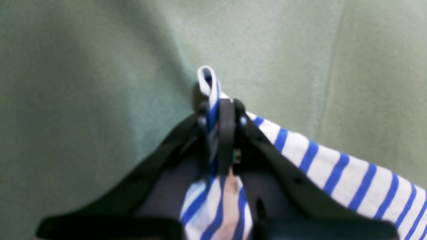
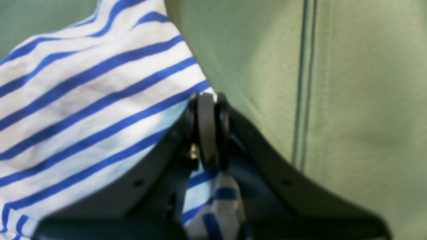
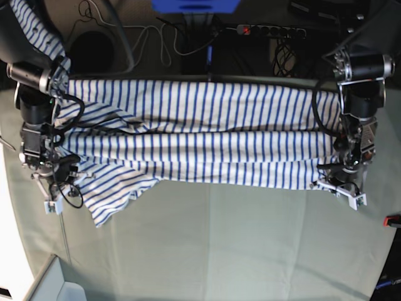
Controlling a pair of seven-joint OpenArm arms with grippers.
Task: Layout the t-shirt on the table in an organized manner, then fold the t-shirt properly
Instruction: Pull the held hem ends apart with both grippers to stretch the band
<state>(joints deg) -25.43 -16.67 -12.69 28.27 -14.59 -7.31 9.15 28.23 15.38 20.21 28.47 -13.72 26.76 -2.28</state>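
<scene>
While the t-shirt (image 3: 200, 141) lies stretched between my two arms on the table (image 3: 219, 251), I judge the layout step only half done: the cloth is pulled wide, but it lies in long horizontal folds, one sleeve lies loose below the shirt's right-arm end, and no fold has been made. Spreading it flat on the table and all the folding remain. The left gripper (image 1: 220, 110) sits at one end of the shirt, its jaws pinched tight on a striped edge that loops out past the tips. The right gripper (image 2: 208, 110) sits at the shirt's opposite end, jaws pressed together over a bunched corner. Both wrists point down toward the table, alongside the shirt's ends.
</scene>
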